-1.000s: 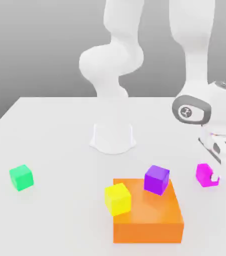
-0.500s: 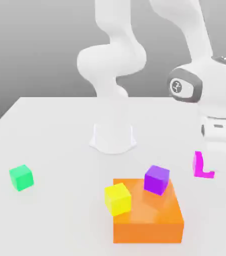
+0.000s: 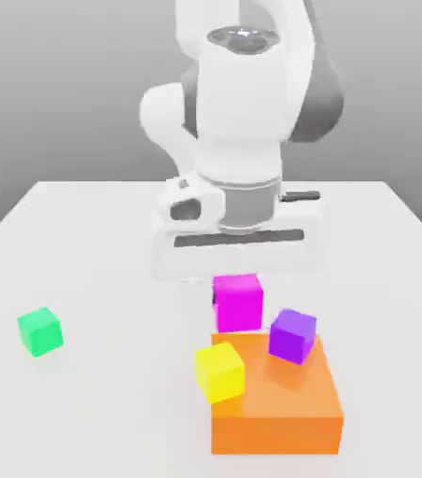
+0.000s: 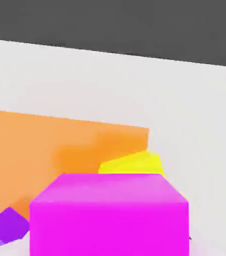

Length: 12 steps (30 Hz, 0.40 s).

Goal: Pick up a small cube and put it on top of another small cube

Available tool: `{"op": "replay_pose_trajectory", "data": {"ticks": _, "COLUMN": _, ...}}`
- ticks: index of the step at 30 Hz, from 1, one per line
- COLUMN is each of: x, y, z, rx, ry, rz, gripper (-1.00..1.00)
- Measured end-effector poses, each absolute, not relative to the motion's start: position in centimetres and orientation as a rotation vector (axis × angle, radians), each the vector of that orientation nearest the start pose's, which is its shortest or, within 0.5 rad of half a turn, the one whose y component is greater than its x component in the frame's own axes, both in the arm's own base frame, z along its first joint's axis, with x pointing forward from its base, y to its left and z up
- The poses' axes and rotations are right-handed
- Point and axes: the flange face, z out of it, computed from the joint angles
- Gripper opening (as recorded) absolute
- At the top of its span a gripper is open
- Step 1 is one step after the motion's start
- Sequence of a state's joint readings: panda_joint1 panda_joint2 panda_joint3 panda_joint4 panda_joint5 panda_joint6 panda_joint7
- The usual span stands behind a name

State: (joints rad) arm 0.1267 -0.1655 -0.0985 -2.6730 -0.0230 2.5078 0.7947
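On the exterior view's left, a green cube sits alone on the white desk, with open desk all around it and the desk's near-left edge running off behind it. Further right, the white arm rises from its round base and folds over, so that the hand hangs pointing down near the middle of the desk. Its jaws are closed tight on the magenta-pink cube, which hangs clear of the desk just below the hand; the gripper itself is mostly hidden behind the hand's wide body. The held cube floats just above the back edge of the orange block. A yellow cube leans tilted at the block's front-left corner, and a violet-purple cube rests tilted near its back edge, just right of the held cube. In the hand view the magenta-pink cube sits nearest, with the yellow cube, the orange block and the violet-purple cube beyond. To the right of the block the desk lies bare up to its far-right edge.
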Motion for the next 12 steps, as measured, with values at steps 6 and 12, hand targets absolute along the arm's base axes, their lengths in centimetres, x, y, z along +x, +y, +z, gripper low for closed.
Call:
{"op": "replay_pose_trajectory", "data": {"ticks": 6, "x": 41.0, "y": 1.1, "z": 25.8, "rx": -2.918, "ry": 1.16, "rz": 0.001, "gripper": 1.0}}
{"op": "replay_pose_trajectory", "data": {"ticks": 12, "x": 41.1, "y": 1.1, "z": 28.0, "rx": -2.919, "ry": 1.162, "rz": 0.0, "gripper": 1.0}}
